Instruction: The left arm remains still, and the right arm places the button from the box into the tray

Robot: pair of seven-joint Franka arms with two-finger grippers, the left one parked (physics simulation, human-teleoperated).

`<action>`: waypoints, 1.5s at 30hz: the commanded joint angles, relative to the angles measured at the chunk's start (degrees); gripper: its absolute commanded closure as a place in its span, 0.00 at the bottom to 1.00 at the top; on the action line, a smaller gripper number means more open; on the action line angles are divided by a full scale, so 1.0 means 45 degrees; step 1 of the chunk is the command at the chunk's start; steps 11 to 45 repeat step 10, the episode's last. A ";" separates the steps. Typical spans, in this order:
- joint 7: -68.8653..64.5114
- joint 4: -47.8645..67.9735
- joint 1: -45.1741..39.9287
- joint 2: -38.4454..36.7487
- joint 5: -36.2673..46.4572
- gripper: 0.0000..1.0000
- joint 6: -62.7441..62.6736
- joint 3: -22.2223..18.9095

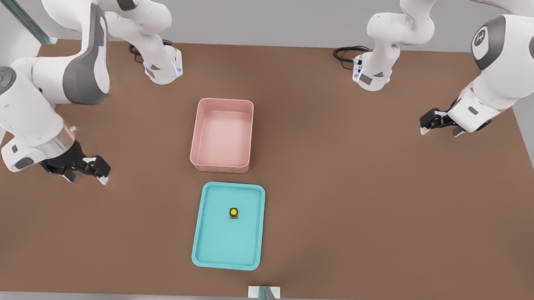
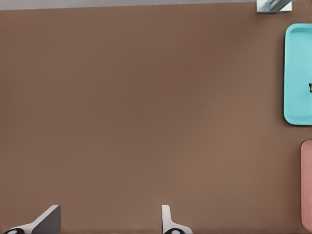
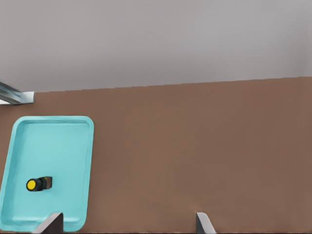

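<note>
Claw: the right arm's claw [image 1: 86, 177] is held over bare bench [image 1: 360, 196] at the lower left of the front view, well apart from both containers.
Claw state: its 2 fingers are spread wide, as shown in the right wrist view [image 3: 126, 222], and nothing is held between them.
Button place: the button [image 1: 233, 212] is seen inside the tray [image 1: 226, 265], on the tray floor, in the half nearer the box and clear of every rim. It also shows in the right wrist view [image 3: 33, 185].
Box: the box [image 1: 220, 168] stands just above the tray in the front view, apart from it, and nothing is seen in it.
Task state: the placing is judged to be done, since the button lies in the tray and the claw is clear of it.
Risk 1: the button could be disturbed if the tray were nudged by a low sweep of the claw across the bench.
Risk 2: the small piece could be rolled toward a rim by any jolt, and the rim is low.
Risk 3: a needless regrasp could be attempted, and so small a body would be pinched off-centre easily.
Button look: a round yellow cap on a short dark body with a touch of yellow, tiny against the tray. It stands upright.
</note>
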 commanded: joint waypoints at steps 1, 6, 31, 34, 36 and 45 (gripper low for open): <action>-0.4871 -0.0085 -0.0124 -0.0126 -0.0879 0.00 -0.2389 0.0104; -0.4831 0.0051 -0.0105 -0.0010 -0.0898 0.00 -0.2467 0.0085; -0.4792 0.0521 -0.0124 -0.0302 -0.0723 0.00 -0.3891 -0.0111; -0.4792 0.0521 -0.0124 -0.0302 -0.0723 0.00 -0.3891 -0.0111; -0.4792 0.0521 -0.0124 -0.0302 -0.0723 0.00 -0.3891 -0.0111; -0.4792 0.0521 -0.0124 -0.0302 -0.0723 0.00 -0.3891 -0.0111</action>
